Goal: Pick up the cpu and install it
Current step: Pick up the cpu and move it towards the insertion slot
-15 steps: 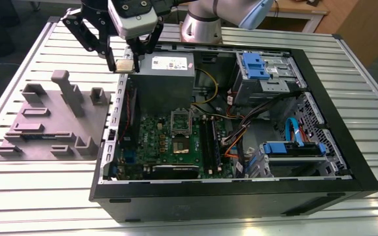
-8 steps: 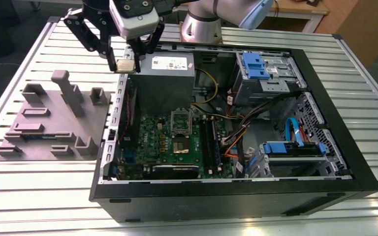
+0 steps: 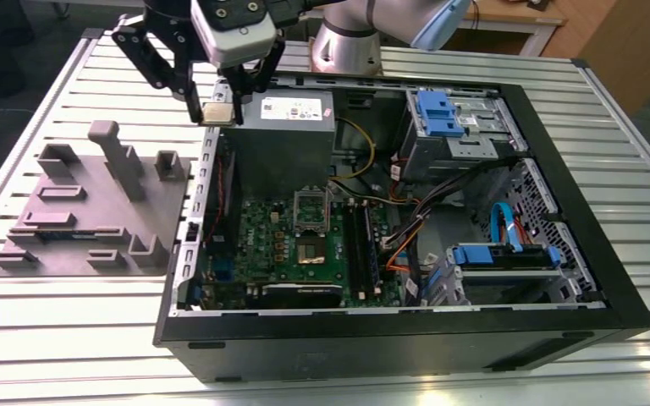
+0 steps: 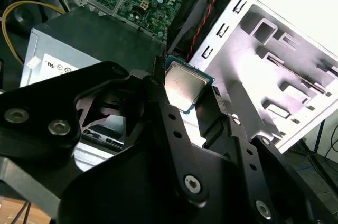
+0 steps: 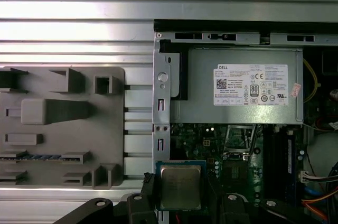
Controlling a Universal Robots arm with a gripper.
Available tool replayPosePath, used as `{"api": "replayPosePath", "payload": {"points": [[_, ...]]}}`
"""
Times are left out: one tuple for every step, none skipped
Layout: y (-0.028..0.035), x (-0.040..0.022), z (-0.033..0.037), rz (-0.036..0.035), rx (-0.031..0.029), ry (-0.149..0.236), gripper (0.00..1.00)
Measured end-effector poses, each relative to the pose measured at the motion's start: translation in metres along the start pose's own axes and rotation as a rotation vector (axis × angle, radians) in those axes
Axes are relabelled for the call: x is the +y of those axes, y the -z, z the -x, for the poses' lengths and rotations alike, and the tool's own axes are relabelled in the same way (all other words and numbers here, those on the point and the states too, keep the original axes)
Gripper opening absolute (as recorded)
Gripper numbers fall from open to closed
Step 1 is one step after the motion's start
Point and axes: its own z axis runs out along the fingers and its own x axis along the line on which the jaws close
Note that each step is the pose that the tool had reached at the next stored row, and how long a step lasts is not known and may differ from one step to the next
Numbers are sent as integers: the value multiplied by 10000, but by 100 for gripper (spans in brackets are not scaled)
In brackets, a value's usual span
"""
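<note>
In the claw (image 4: 187,83), a half-hidden cpu (image 4: 185,87)

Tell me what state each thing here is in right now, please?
cpu, held in the air by its edges, over the case's wall.
gripper, shut on the cpu.
computer case, on its side, panel off, insides exposed.
socket frame, swung open.
socket, uncovered, looks empty.
grey holder, flat on the table beside the case.
</note>
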Motion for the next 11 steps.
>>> {"api": "replayPosePath", "payload": {"points": [[0, 0, 2, 0, 0, 0, 47], [0, 0, 4, 0, 0, 0, 47], [0, 0, 6, -1, 1, 0, 47], [0, 0, 8, 0, 0, -1, 47], [0, 0, 10, 0, 0, -1, 47], [0, 0, 12, -1, 0, 0, 47], [0, 0, 14, 0, 0, 0, 47], [0, 0, 17, -1, 1, 0, 47], [0, 0, 19, 0, 0, 0, 47], [0, 0, 22, 0, 0, 0, 47], [0, 0, 24, 0, 0, 0, 47]]}}
